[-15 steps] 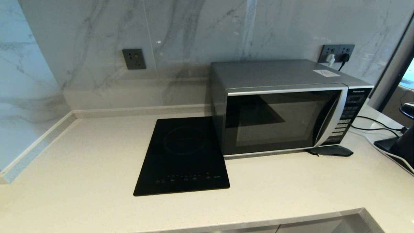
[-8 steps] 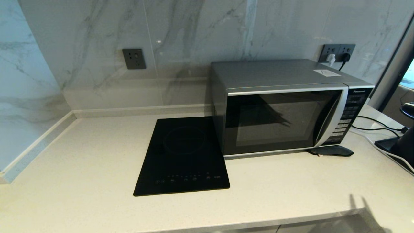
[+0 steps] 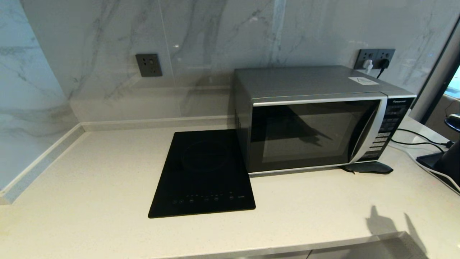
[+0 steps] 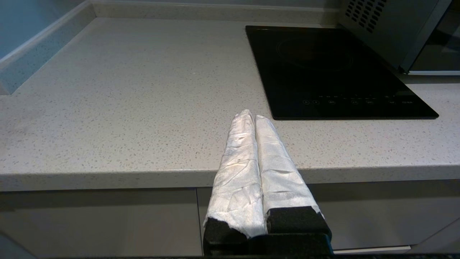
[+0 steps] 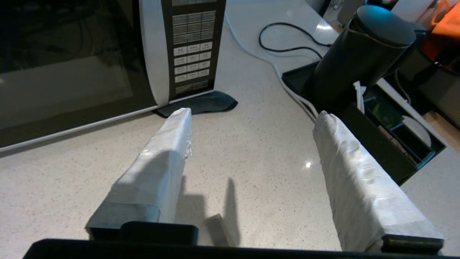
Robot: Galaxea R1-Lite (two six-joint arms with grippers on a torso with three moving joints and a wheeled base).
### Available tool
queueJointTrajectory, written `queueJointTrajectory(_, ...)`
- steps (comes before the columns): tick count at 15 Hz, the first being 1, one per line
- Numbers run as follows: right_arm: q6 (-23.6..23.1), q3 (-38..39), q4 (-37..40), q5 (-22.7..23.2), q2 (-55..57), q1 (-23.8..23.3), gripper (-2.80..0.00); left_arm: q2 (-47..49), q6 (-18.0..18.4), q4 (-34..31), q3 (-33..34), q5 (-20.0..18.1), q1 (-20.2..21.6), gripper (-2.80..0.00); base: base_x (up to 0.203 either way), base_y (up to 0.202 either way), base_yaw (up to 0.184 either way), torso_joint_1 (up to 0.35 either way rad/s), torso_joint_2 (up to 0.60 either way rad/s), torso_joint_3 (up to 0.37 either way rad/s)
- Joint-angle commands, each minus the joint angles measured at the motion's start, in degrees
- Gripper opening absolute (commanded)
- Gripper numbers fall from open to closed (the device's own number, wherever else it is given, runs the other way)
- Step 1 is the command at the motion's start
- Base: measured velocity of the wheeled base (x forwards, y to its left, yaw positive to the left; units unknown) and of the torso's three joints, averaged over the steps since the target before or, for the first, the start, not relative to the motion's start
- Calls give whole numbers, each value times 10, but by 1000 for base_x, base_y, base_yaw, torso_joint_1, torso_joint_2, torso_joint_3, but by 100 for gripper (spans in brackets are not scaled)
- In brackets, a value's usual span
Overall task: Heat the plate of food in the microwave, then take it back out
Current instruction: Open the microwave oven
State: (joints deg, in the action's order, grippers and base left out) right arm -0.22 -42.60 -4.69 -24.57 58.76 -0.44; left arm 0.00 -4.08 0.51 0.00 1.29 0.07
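Microwave point(image 3: 316, 122) alone, door closed; right tool point(image 5: 251, 115) spread wide near it, left tool point(image 4: 251, 117) pinched together

Head cam: high, looking fwd/down at the speckled beige countertop point(image 3: 90, 172). Left wrist cam: low at the counter's front edge, sharing the flat black induction hob point(image 3: 203, 172) point(image 4: 334, 68). Right wrist cam: close over the counter, facing the boxy silver microwave point(image 3: 316, 115) point(image 5: 107, 54) (button-panel corner).
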Motion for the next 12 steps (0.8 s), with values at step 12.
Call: queueJointTrajectory(12, -105, 48, -377, -223, 261, 22, 0, 1, 0, 0, 0, 0, 0, -280, 0, 0, 0, 0, 0, 0)
